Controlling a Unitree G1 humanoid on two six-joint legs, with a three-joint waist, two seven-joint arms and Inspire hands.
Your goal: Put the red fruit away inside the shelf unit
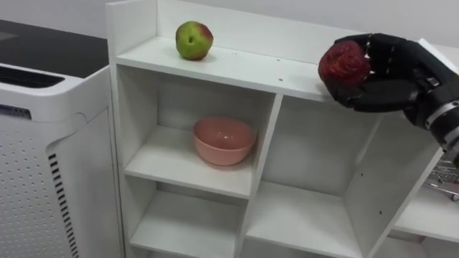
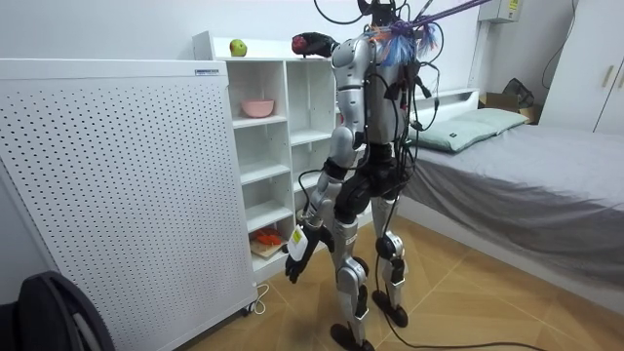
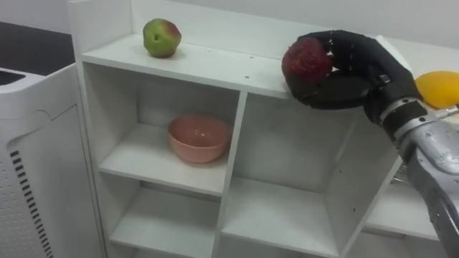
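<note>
A bedroom, with a bed [image 2: 546, 166] against the far wall and a white closet of open shelves [image 1: 262, 165] where the robot stands facing in. The red fruit [image 1: 344, 61] sits in the right robot hand [image 1: 391, 75], whose fingers are curled round it from behind and below, right at the front edge of the closet's top board [image 1: 237, 68]. I can't tell whether the fruit touches the board or hangs just above it. Well apart along the same board, near its left end, a green apple [image 1: 193, 40] stands on its own. In the compartment below it is a pink bowl [image 1: 224, 140]. A yellow fruit [image 3: 437, 87] shows just beyond the right wrist. The left robot hand [image 2: 295, 263] hangs low by the robot's side, and I can't make out its fingers. To my eye this is the grasping step. Next the fruit needs gripping firmly, then lifting away from the top board.
</note>
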